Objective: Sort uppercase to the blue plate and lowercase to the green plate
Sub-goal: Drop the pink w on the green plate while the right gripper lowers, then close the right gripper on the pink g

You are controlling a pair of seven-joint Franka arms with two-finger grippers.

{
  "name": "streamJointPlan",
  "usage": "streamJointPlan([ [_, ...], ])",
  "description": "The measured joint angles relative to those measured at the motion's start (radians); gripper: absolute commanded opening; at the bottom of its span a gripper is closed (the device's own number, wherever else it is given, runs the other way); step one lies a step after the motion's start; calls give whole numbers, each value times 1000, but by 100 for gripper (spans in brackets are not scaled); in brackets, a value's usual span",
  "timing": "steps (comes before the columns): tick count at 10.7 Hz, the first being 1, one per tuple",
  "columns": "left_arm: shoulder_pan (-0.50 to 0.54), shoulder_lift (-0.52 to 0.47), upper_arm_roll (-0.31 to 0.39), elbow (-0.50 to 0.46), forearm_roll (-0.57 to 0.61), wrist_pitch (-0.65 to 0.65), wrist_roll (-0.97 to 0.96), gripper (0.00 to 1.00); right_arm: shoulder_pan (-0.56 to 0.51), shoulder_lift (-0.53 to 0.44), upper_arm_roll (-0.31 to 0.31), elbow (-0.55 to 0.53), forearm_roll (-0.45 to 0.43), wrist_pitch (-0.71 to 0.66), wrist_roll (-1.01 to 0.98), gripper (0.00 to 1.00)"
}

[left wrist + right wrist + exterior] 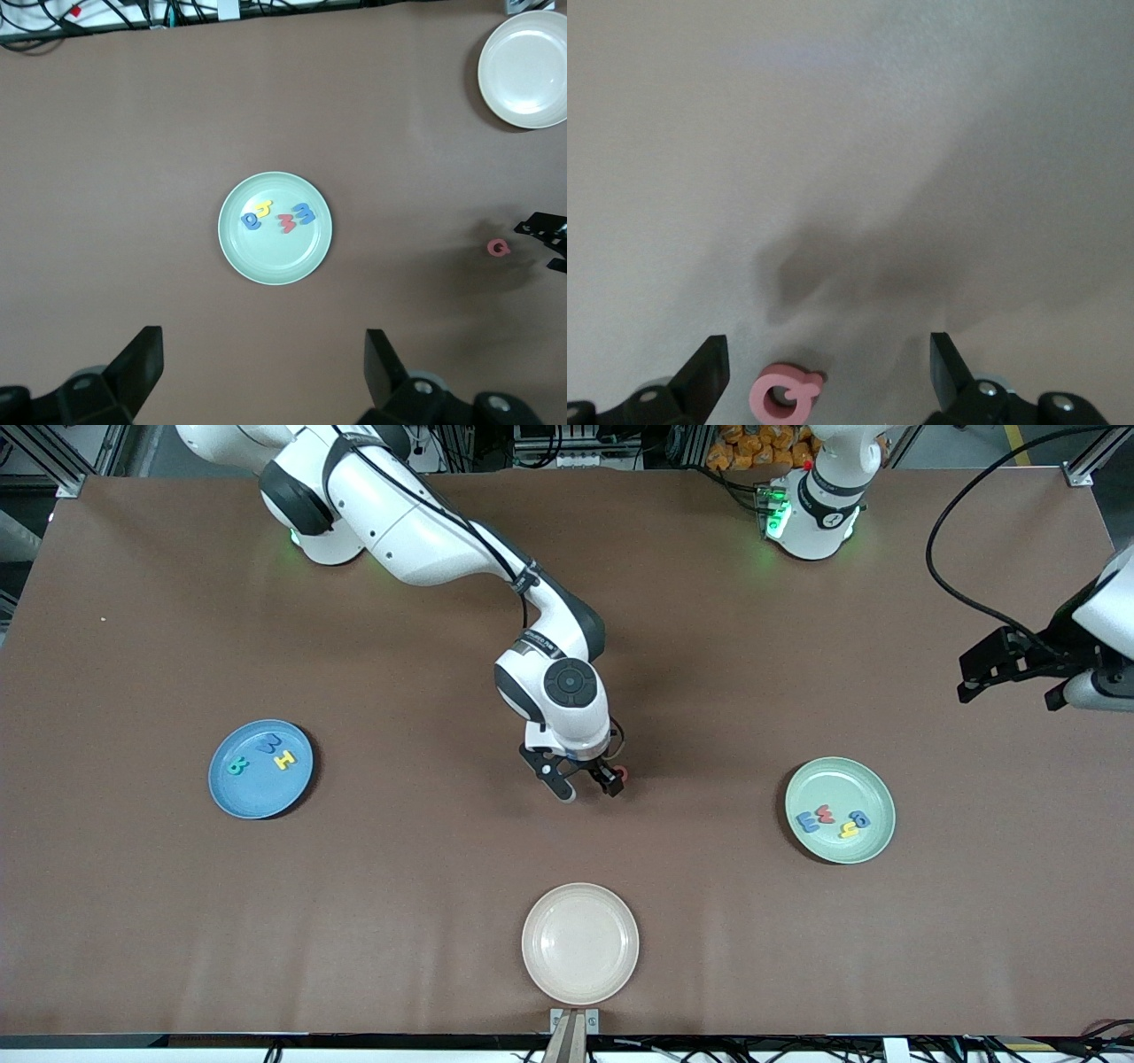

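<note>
While my right gripper point(589, 782) hangs spread wide over the red Q point(785, 397) on the counter point(133, 886), the letter sits off-centre between its fingers. I fear a closing finger nudges it aside; my left gripper point(257, 372) waits open above the green plate point(232, 257).

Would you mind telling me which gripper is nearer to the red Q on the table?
Right. The right gripper hangs open just over the red Q, which lies on the table between its fingers. The left gripper waits open, high over the left arm's end of the table.
</note>
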Motion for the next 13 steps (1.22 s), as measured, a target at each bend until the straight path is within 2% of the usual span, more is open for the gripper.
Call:
streamJointPlan([
  [1,-36,-11,29,-1,0,-7,-4,100,0,7,0,4,0,3,39,98],
  [3,-168,-15,152,-4,0,-11,-22,100,-2,12,-4,8,12,27,159,100],
  [4,-201,-15,185,-8,0,-11,-23,100,-5,15,-5,10,50,47,207,100],
  [6,-220,-15,204,-19,0,-12,-23,100,-11,23,-14,16,149,96,256,100],
  [9,-238,-15,219,-35,0,-12,-23,100,-12,37,-17,17,169,141,301,100],
  [13,-239,-15,221,-57,0,-12,-23,100,-5,58,-16,16,230,145,268,92],
])
